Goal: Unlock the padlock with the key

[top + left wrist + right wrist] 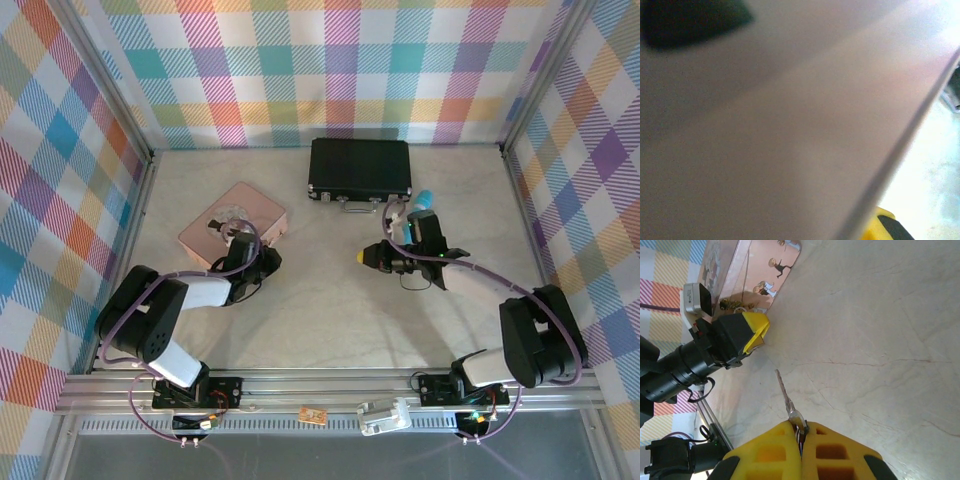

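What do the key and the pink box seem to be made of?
Key: likely metal, thin, grey-silver, with a bright glint. Pink box: probably painted tin, judging by its smooth sheen and printed figures; plastic cannot be excluded.

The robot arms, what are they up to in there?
The right hand is pinching a little silver key and holding it over the table. The left hand is right beside the pink tin, where what looks like the padlock, a small brass thing, rests. The key has not reached the lock yet, and the two hands are apart.
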